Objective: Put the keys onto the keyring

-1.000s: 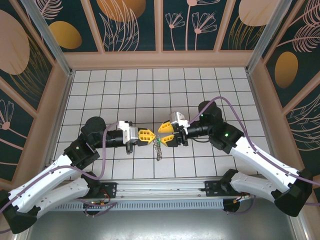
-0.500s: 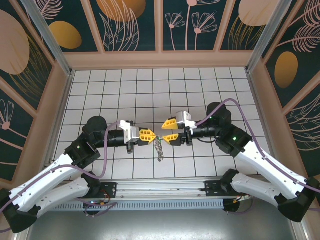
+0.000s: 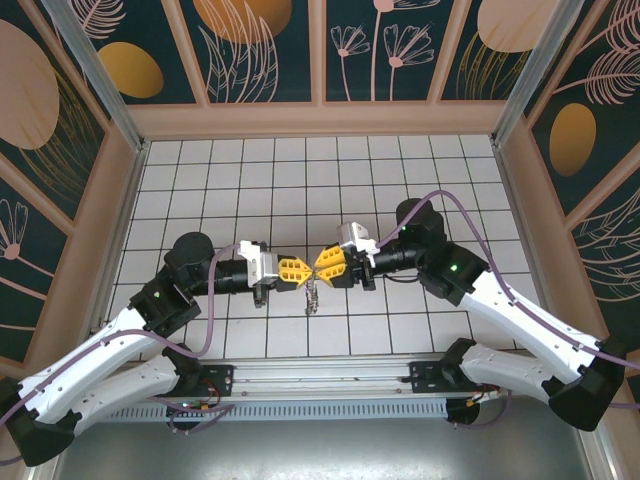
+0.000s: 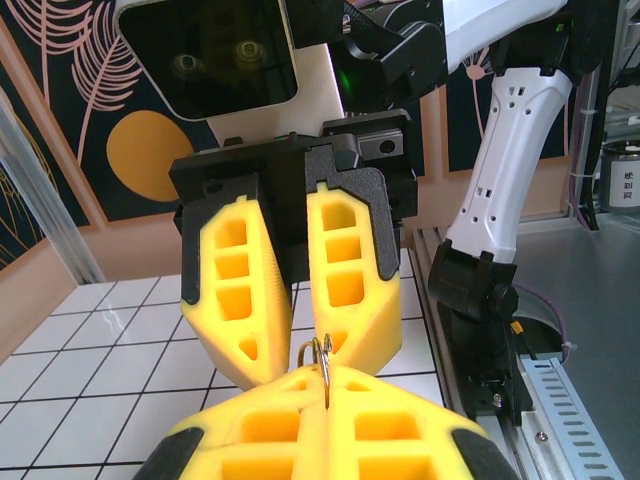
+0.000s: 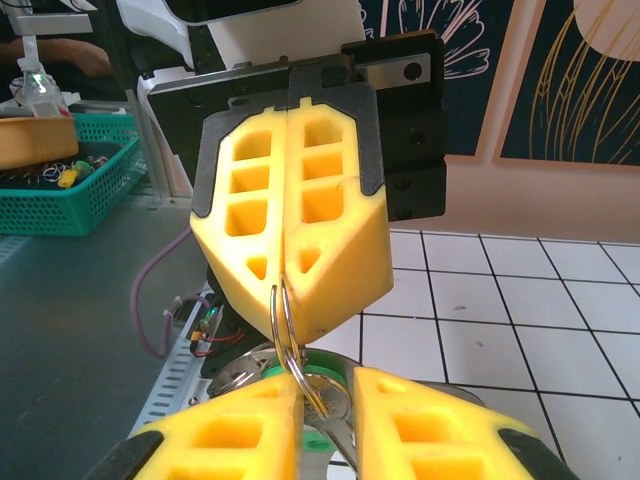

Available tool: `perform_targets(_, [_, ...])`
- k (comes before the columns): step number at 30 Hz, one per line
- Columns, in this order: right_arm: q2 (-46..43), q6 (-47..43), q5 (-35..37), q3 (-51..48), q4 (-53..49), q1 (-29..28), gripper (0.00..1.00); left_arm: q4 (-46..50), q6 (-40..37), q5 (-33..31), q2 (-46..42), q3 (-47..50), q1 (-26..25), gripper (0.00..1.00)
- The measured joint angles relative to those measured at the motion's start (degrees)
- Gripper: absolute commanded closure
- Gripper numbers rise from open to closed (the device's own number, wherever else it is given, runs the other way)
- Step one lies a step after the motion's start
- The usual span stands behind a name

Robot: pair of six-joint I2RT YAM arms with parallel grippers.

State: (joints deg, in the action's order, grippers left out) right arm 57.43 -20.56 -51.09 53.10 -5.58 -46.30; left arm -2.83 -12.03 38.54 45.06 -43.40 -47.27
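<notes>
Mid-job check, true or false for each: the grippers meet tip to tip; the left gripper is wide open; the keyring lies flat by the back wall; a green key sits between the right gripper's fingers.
1. The left gripper and right gripper meet tip to tip. True.
2. The left gripper is wide open. False: it is shut on the keyring.
3. The keyring lies flat by the back wall. False: it hangs below the gripper tips.
4. A green key sits between the right gripper's fingers. False: the key there is silver.
</notes>
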Motion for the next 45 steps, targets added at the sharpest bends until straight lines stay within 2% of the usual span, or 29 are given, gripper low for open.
perform_targets(7, [0.00,-0.15,-0.24,0.07,-0.44,-0.37,0.67,0.07,0.00,-0.02,0.37,0.00,0.00,1.00])
perform_targets(11, [0.00,-0.15,-0.44,0.22,-0.52,-0.70,0.66,0.09,-0.04,-0.04,0.81,0.00,0.00,1.00])
perform_targets(12, [0.00,-0.15,-0.44,0.24,-0.50,-0.74,0.68,0.09,-0.04,-0.07,0.85,0.00,0.00,1.00])
perform_targets(21, [-0.02,-0.63,-0.42,0.26,-0.46,-0.74,1.00,0.35,-0.42,-0.13,1.07,0.00,0.00,1.00])
perform_targets(26, [-0.07,-1.25,0.37,0.28,-0.81,-0.74,1.00,0.68,-0.42,-0.52,1.07,0.00,0.00,1.00])
perform_targets(27, [-0.17,-1.46,1.09,0.28,-0.92,-0.76,1.00,0.85,-0.42,-1.03,1.14,-0.02,0.00,1.00])
perform_targets(28, [-0.31,-1.51,1.97,0.28,-1.11,-0.81,1.00,1.03,-0.42,-1.62,1.25,-0.11,0.00,0.96])
perform_targets(29, [-0.44,-1.66,2.93,0.33,-1.51,-0.92,1.00,1.40,-0.42,-2.05,1.49,-0.31,0.00,0.90])
perform_targets(31, [-0.52,-2.12,5.81,1.36,-3.89,-1.18,1.00,2.71,-0.68,-3.54,2.29,-1.16,0.00,0.71])
perform_targets(32, [-0.52,-2.43,6.75,2.01,-5.42,-1.31,1.00,3.26,-0.79,-4.59,2.69,-1.62,0.02,0.68])
perform_targets(38, [0.72,-5.73,18.43,7.78,-13.29,-3.65,1.00,7.96,-1.31,-8.96,3.45,-3.17,-0.07,0.65])
perform_targets(45, [4.04,-9.20,32.13,9.53,-17.92,-9.55,1.00,11.98,-1.68,-10.99,5.31,-4.70,-0.04,0.67])
